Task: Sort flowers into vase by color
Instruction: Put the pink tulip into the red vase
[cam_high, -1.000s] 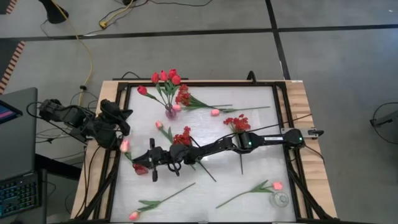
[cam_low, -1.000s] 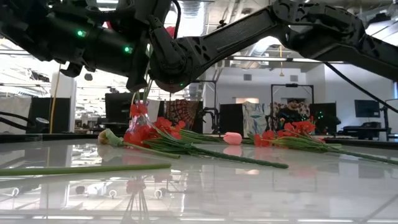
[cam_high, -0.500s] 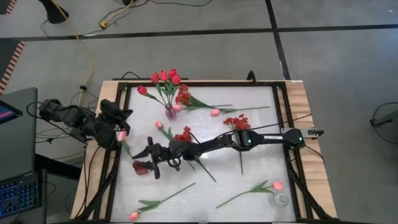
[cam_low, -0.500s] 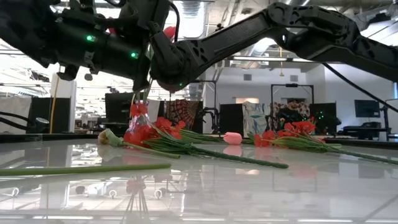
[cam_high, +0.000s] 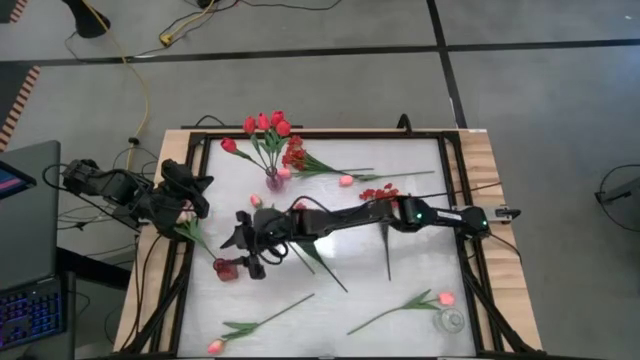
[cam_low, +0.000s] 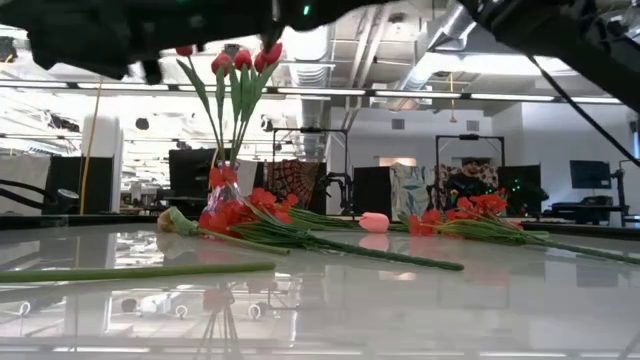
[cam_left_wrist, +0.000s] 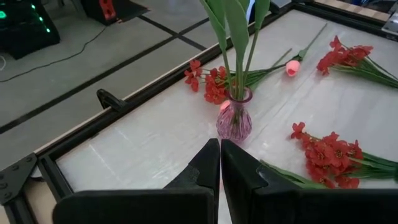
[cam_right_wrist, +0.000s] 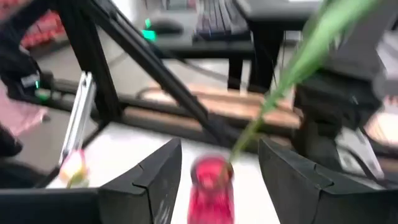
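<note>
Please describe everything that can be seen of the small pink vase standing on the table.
The pink vase is small and looks like clear tinted glass, with a round belly, a narrow neck and a slightly flared rim. It stands upright on the white table, near its far edge as seen from above. Several green stems rise from its mouth and carry red tulips. A spray of small red blossoms lies close beside it; whether they touch cannot be told. No gripper touches it.

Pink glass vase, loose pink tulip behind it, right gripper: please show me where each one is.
pink glass vase (cam_left_wrist: 234, 121): left wrist view, on its round belly.
loose pink tulip (cam_left_wrist: 291, 67): left wrist view, on its bloom.
right gripper (cam_right_wrist: 217, 171): right wrist view, between the open jaws.
</note>
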